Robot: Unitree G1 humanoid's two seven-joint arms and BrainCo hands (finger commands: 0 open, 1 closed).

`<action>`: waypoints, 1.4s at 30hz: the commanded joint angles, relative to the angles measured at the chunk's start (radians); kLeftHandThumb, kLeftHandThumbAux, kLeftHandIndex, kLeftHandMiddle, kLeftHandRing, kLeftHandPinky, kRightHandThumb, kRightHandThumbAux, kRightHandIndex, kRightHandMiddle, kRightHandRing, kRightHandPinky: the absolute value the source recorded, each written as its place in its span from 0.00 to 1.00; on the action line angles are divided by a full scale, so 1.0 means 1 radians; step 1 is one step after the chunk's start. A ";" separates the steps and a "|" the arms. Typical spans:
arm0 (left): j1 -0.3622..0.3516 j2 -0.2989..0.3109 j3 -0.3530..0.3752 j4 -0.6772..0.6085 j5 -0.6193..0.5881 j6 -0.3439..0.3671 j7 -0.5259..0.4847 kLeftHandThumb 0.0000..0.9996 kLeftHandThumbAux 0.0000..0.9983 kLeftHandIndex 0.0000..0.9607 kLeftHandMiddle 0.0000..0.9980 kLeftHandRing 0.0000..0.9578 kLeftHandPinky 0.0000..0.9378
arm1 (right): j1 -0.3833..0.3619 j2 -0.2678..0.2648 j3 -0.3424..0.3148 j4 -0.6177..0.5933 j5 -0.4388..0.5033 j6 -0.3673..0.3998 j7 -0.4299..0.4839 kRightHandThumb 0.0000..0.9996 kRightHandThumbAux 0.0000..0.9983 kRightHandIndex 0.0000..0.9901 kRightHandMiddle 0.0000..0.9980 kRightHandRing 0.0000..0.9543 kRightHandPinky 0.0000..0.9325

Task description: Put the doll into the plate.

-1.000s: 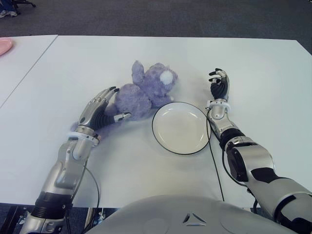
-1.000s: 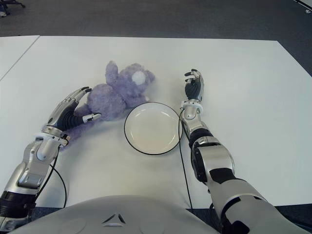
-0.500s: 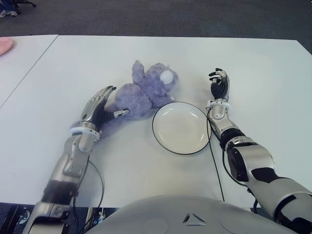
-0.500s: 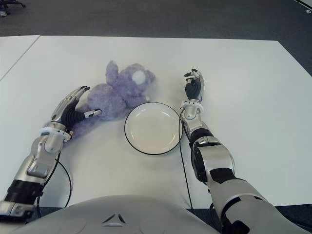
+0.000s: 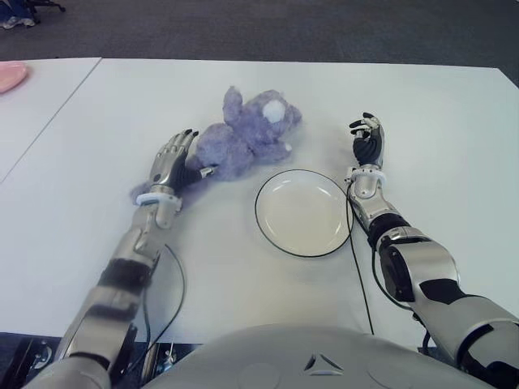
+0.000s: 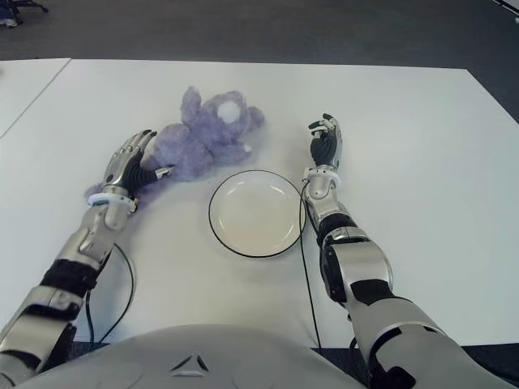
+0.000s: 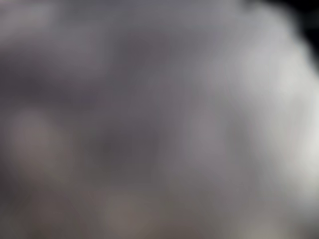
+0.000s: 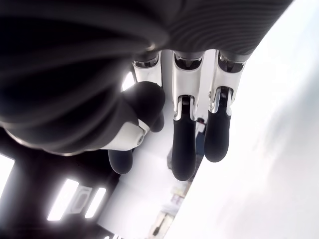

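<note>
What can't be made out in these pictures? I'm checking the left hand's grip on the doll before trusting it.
- Left wrist view: wholly blurred, so it shows nothing of the grip.
- Eye views: the left hand lies over the doll's near end, hiding the contact beneath the fingers; hold or mere touch cannot be told.
- Left eye view: a pink thing is cut off by the left edge.

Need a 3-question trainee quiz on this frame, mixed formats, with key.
1. True or false: the doll already lies in the plate.
2. Which hand is at the doll? A) left hand B) right hand C) both
3. Fill in: the right hand shows on the plate's ____ side, over the white table.

Key: 1 false, the doll lies on the table beyond the plate's far-left rim. 2 A, its fingers extended against the doll's left end, no closed grasp visible. 3 right; it holds nothing.
</note>
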 commanded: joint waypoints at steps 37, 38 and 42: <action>-0.028 0.094 -0.184 0.042 -0.362 -0.167 -0.725 0.26 0.53 0.77 0.81 0.85 0.89 | 0.199 0.073 -0.056 0.117 0.017 0.057 -0.063 1.00 0.71 0.44 0.25 0.39 0.52; -0.027 0.095 -0.183 0.040 -0.372 -0.161 -0.738 0.27 0.54 0.77 0.82 0.86 0.91 | 0.199 0.074 -0.058 0.118 0.017 0.059 -0.062 1.00 0.71 0.45 0.25 0.39 0.53; -0.023 0.087 -0.166 0.023 -0.438 -0.091 -0.814 0.28 0.56 0.79 0.83 0.88 0.93 | 0.197 0.073 -0.052 0.118 0.003 0.059 -0.083 1.00 0.71 0.45 0.26 0.39 0.53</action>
